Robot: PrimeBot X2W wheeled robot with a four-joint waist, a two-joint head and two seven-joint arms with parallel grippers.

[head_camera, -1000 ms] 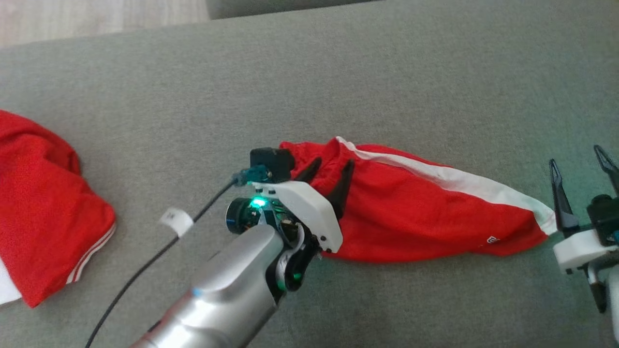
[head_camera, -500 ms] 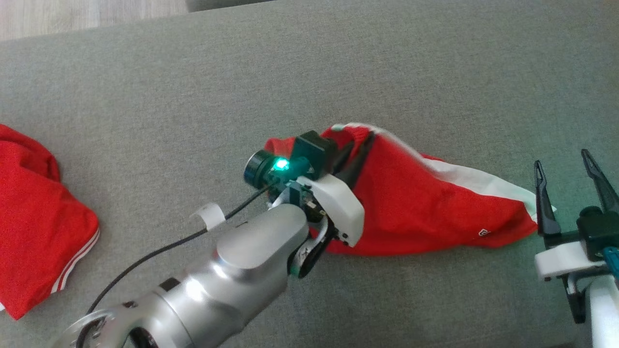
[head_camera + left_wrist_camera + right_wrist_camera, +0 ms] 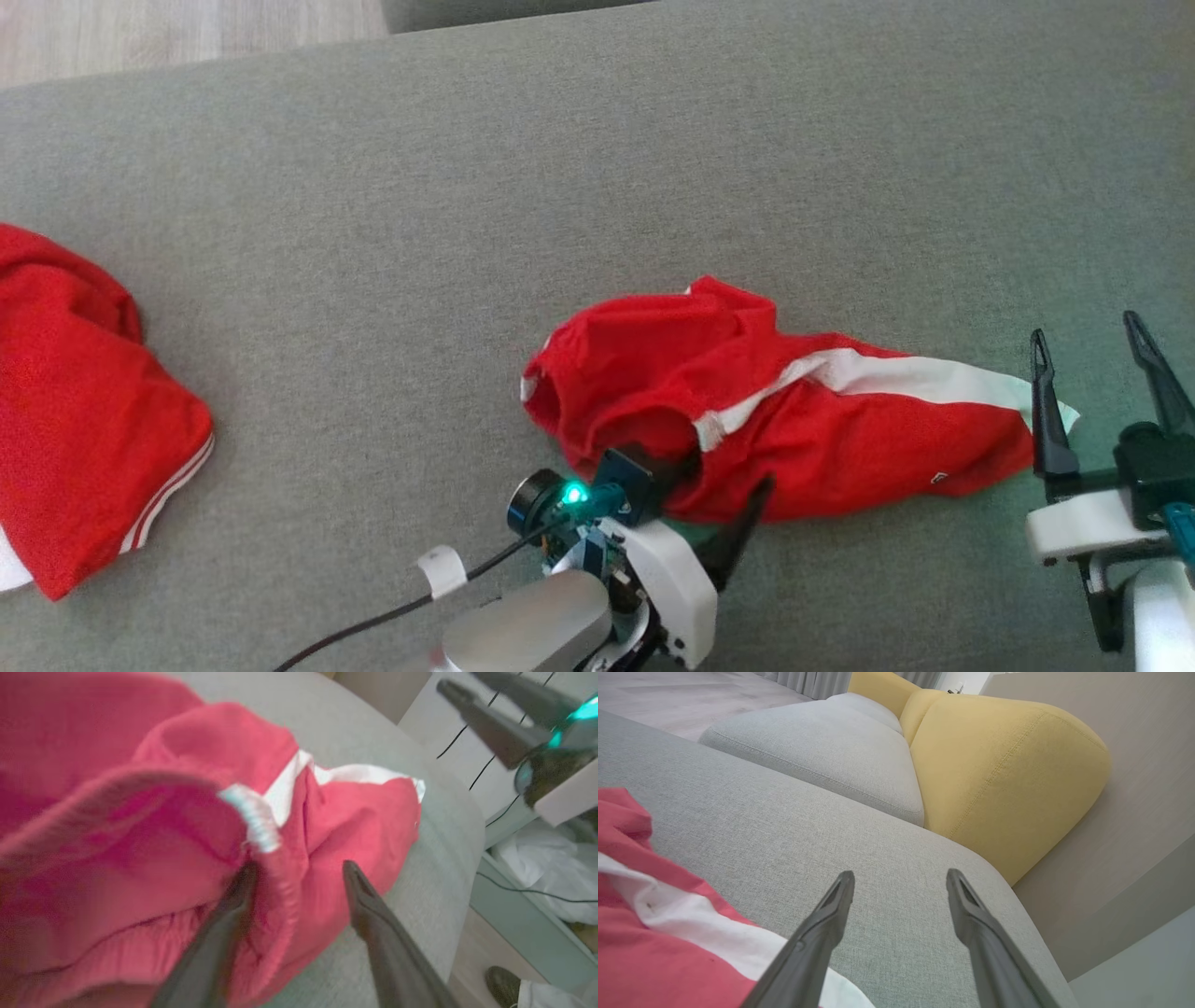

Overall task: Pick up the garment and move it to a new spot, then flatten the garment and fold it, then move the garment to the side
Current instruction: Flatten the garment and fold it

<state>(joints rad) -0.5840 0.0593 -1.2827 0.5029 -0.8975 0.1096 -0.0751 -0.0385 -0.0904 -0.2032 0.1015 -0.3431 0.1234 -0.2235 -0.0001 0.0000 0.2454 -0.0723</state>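
The garment (image 3: 822, 429) is a pair of red shorts with a white side stripe, lying bunched on the grey sofa seat (image 3: 560, 187), its left end folded over into a heap. My left gripper (image 3: 728, 476) sits at the garment's near edge with its jaws open. In the left wrist view the left gripper (image 3: 299, 865) straddles the elastic waistband (image 3: 254, 821), one finger tucked into the red cloth. My right gripper (image 3: 1085, 327) stands open just past the garment's white right tip. In the right wrist view the right gripper (image 3: 900, 873) holds nothing, over bare grey fabric.
A second red garment (image 3: 84, 420) with white trim lies at the far left of the seat. A yellow cushion (image 3: 1008, 774) rises beyond the right end. Wooden floor (image 3: 187, 37) lies past the far edge. A shoe (image 3: 502, 984) stands on the floor.
My left gripper shut on the waistband, dragged it toward the near edge and opened. The garment's left end now lies folded over and bunched. The right gripper has stayed open in place.
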